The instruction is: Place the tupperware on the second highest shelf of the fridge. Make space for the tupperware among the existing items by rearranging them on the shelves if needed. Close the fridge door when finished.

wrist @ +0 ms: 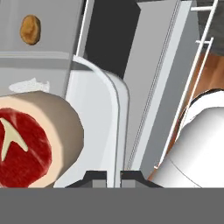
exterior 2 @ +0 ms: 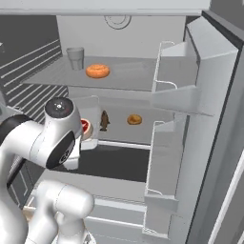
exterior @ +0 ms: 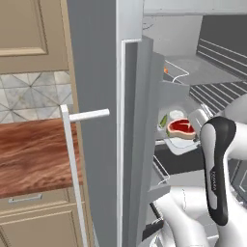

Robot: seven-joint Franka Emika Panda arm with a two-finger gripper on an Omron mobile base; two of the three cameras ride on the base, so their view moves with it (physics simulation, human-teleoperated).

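The tupperware (wrist: 94,131) is held by its rim in the clamped tool (wrist: 113,175), at a shelf inside the open fridge (exterior 2: 209,95).

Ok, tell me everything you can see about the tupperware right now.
The tupperware is a shallow, translucent whitish container with rounded corners and a raised rim, plastic by its look. It holds a red raw steak with a pale fat edge and a small green piece. It sits about level at the front of a shelf inside the open fridge, below the top shelf. In the hand view the gripper is shut on its rim, fingertips pinching the thin wall.
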